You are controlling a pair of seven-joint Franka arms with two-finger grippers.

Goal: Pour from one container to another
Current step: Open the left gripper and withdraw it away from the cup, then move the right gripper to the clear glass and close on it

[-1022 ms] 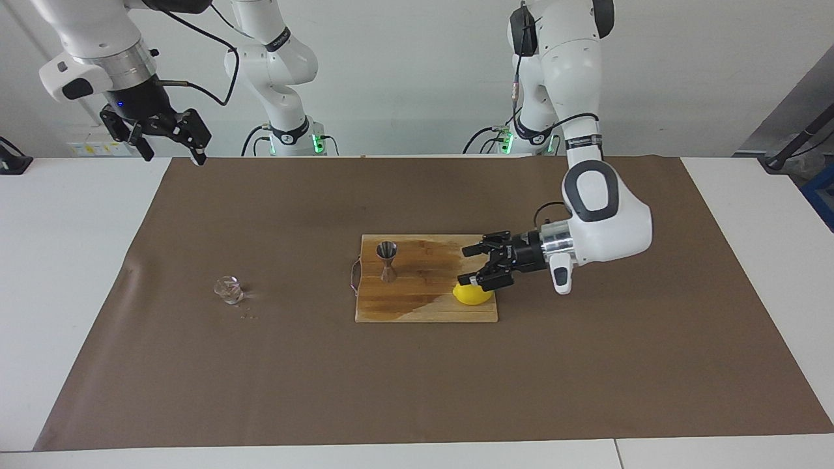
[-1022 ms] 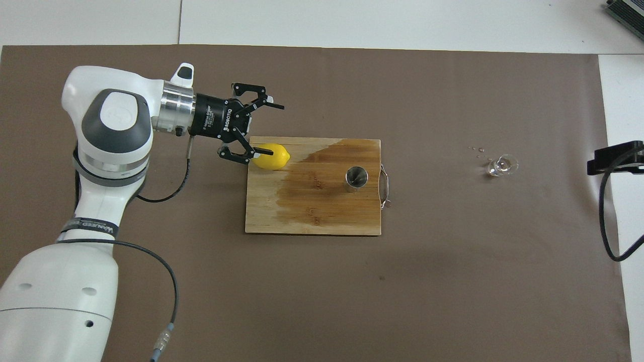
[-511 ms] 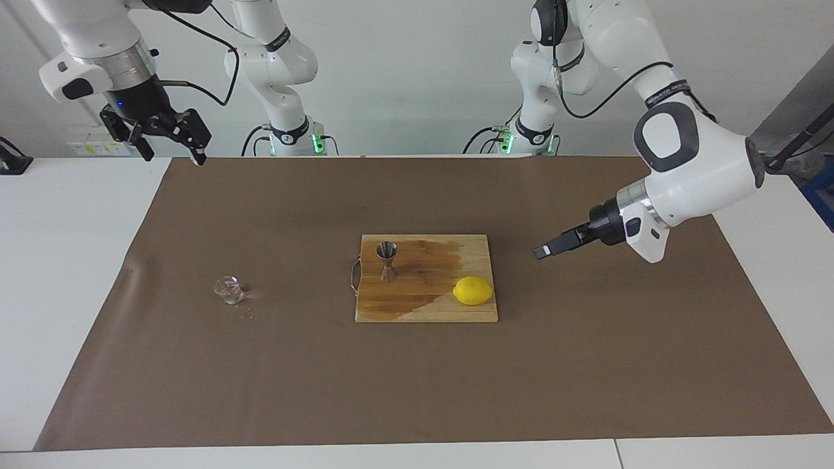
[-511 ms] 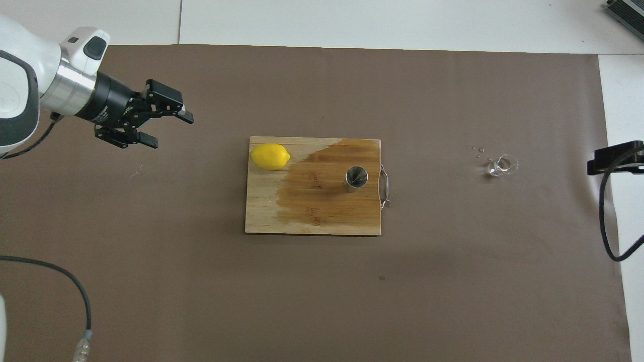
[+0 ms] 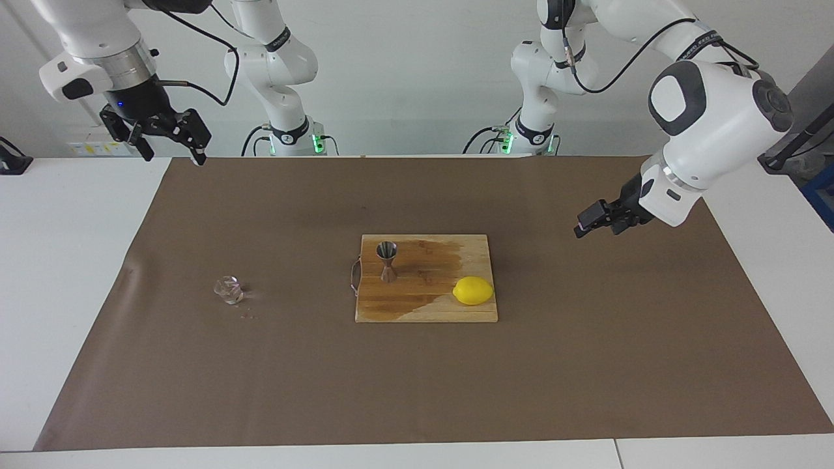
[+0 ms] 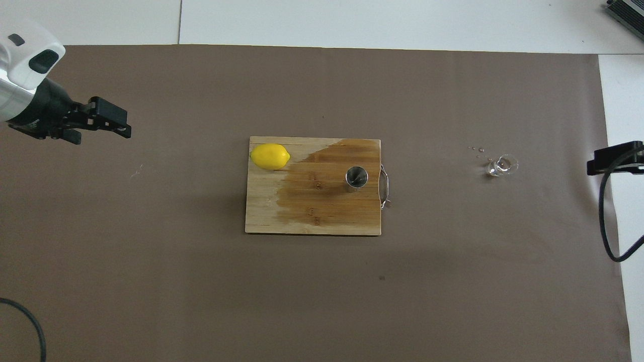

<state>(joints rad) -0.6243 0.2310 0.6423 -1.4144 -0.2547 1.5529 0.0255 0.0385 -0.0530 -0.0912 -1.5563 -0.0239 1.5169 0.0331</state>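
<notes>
Facing view: the steel jigger (image 5: pixel 387 260) stands mid-frame on the cutting board (image 5: pixel 423 306), the glass cup (image 5: pixel 229 290) left of centre; the left gripper (image 5: pixel 596 220) at right and the right gripper (image 5: pixel 171 140) at upper left are both spread, empty. Overhead view: the jigger (image 6: pixel 356 178) sits centre, the cup (image 6: pixel 499 166) at right, and the left gripper (image 6: pixel 103 118) at upper left.

Setting: robotics lab. We note two white arms bolted at the table (image 5: pixel 78 273) edge, bases lit green, cables trailing along a bare white wall; brown paper sheet (image 5: pixel 586 365) as work surface; a wooden cutting board (image 5: pixel 427 306) staged as a kitchen prop.
</notes>
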